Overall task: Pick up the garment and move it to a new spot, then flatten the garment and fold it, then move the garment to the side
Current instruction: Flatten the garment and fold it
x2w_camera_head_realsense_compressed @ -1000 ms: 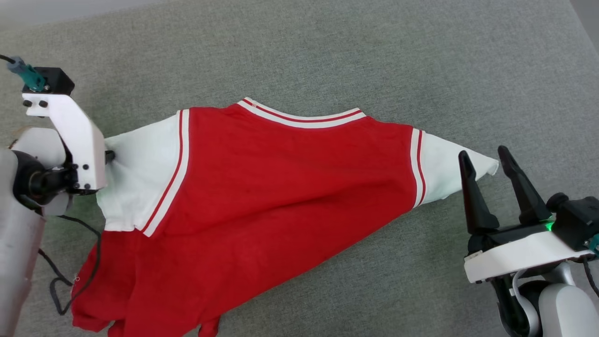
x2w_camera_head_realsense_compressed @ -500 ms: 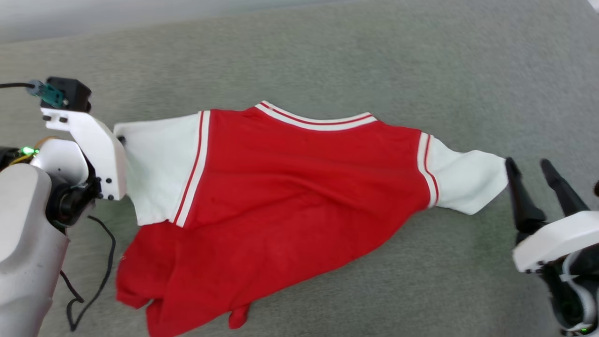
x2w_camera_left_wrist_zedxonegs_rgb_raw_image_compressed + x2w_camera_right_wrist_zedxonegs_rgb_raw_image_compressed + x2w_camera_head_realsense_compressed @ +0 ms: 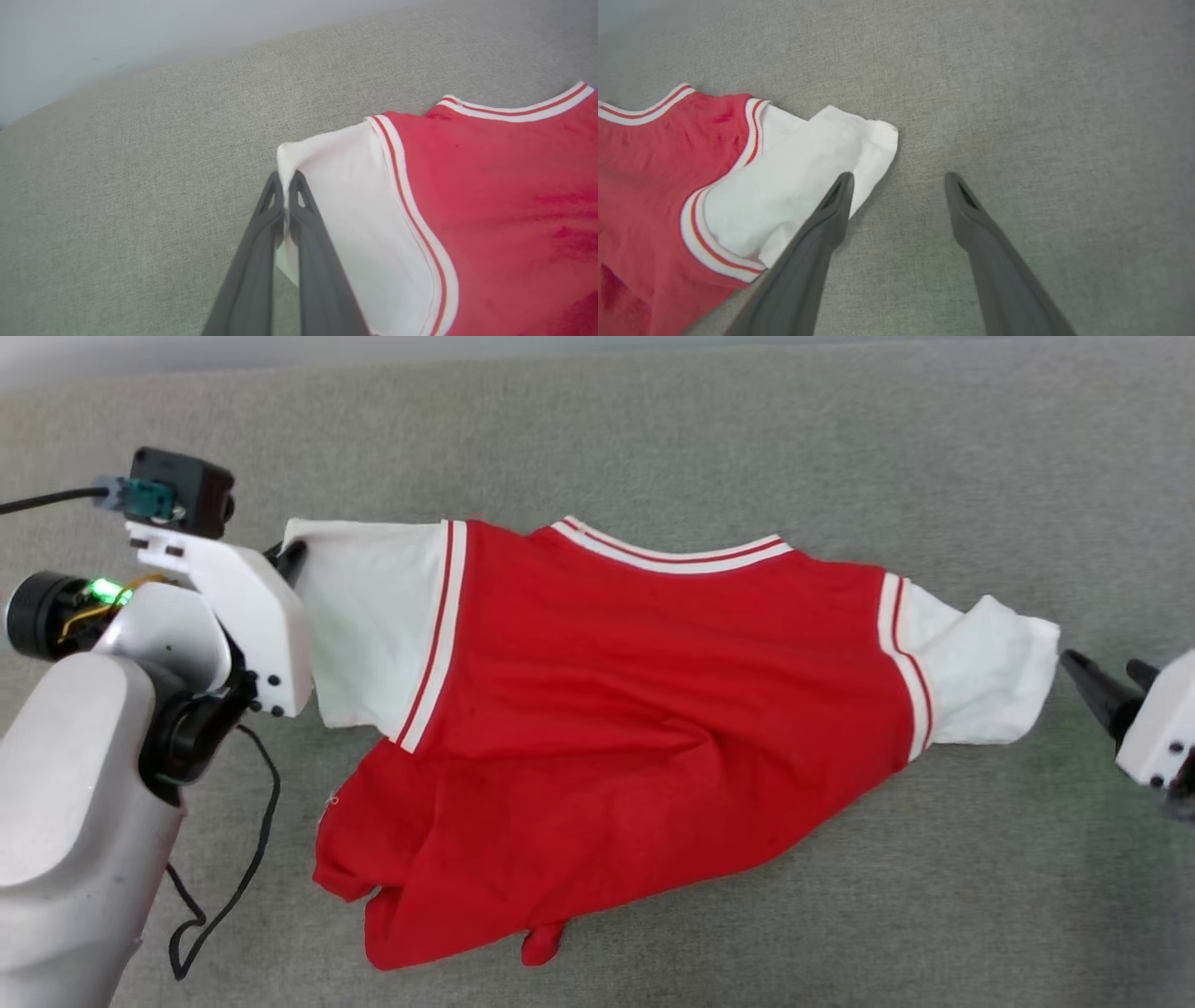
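Observation:
The garment (image 3: 653, 709) is a red shirt with white sleeves and striped trim, spread across the grey cushion with its plain side up. My left gripper (image 3: 289, 553) is shut on the corner of the white left sleeve (image 3: 336, 196); in the left wrist view the fingers (image 3: 299, 219) pinch the cloth edge between them. My right gripper (image 3: 1102, 677) is open at the right edge of the head view, just off the crumpled right sleeve (image 3: 990, 672). In the right wrist view its gripper (image 3: 899, 179) has only cushion between the fingers, and the sleeve (image 3: 808, 177) lies to their left.
The grey fabric surface (image 3: 653, 439) runs in all directions around the shirt, with a pale wall (image 3: 117, 42) behind it. A black cable (image 3: 233, 859) hangs from my left arm near the shirt's lower hem.
My left gripper closed on the left sleeve corner and carried it up and to the right. The shirt shifted right, the right sleeve bunched up. My right gripper dropped back to the right edge.

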